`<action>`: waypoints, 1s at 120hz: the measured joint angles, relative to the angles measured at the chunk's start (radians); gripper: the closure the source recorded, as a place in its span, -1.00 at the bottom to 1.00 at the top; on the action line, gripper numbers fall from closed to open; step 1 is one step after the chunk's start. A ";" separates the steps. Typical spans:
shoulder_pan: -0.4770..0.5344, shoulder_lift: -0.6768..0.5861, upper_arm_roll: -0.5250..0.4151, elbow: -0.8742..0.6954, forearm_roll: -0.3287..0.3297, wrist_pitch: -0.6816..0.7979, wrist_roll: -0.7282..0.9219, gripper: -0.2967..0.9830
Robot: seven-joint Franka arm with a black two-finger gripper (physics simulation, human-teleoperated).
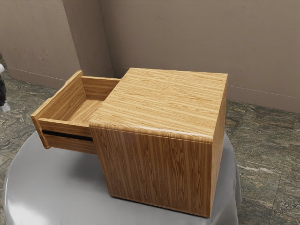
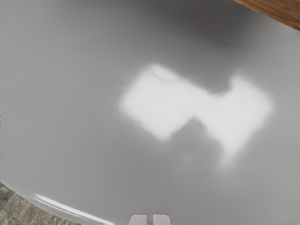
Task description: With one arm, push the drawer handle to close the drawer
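OK, so our drawer [image 1: 70, 142] is sticking well out of the wooden cabinet [image 1: 154, 164], toward the exterior view's left. It's clearly open: we can look right down into it. The front panel [image 1: 57, 97] is way off from the cabinet body, and its outer face is turned away from the exterior view, so the handle is hidden. There's a black rail [image 1: 65, 136] running along the drawer's near side.

The cabinet stands upright on the round grey surface [image 1: 28, 187], over by the edge on the exterior view's right, and the drawer hangs above the part toward the exterior view's left edge, kinda casting a shadow down there.

Our tool [image 1: 5, 108] is just peeking in at the exterior view's left, apart from the front panel and touching nothing we can see. In the wrist view its two fingertips are basically together, just a sliver between them, and they've got hold of nothing. That view looks down on the shiny surface, with its curved edge and a bit of stone floor [image 2: 18, 208] past it near the fingertips.
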 joint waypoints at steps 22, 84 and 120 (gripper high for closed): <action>-0.047 0.006 0.003 0.005 -0.048 0.050 0.214 0.69; -0.061 -0.072 0.033 -0.052 -0.218 0.166 0.552 0.69; -0.073 -0.038 0.037 -0.045 -0.309 0.184 0.622 0.69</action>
